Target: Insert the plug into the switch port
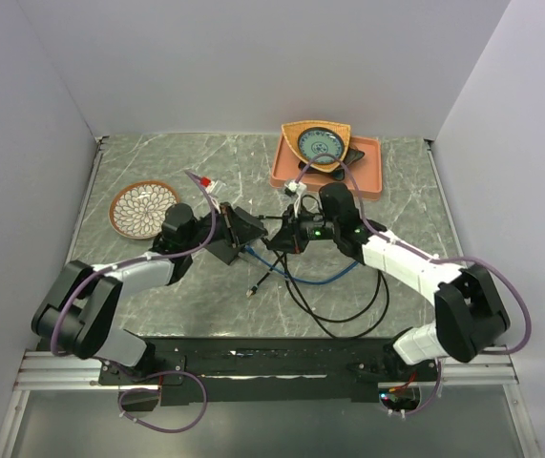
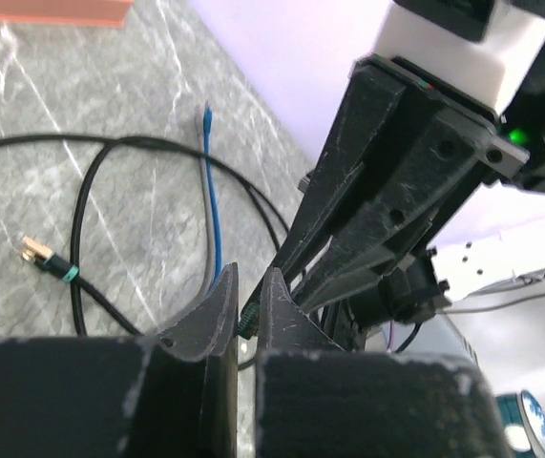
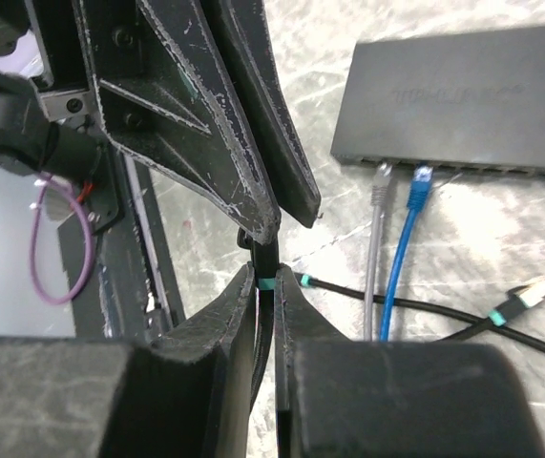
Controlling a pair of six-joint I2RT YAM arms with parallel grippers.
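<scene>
The flat black switch [image 3: 463,95] lies on the marble table, its port edge facing the right wrist camera, with a grey plug [image 3: 379,181] and a blue plug [image 3: 421,183] in two ports. In the top view it [image 1: 226,248] sits beside my left gripper [image 1: 253,229]. My right gripper [image 3: 264,281] is shut on a black cable at its teal band [image 3: 266,283]. My left gripper [image 2: 245,310] is shut on the same cable's end just above; its fingers [image 3: 205,124] meet mine tip to tip. The right gripper [image 1: 283,234] faces the left one. The plug itself is hidden between the fingers.
The cable's other end, a gold plug [image 3: 532,291], lies loose on the table [image 1: 250,291]. Black cable loops [image 1: 348,305] and a blue cable [image 1: 322,279] lie in front. An orange tray [image 1: 372,167] with a bowl stands behind, a patterned plate [image 1: 143,208] at left.
</scene>
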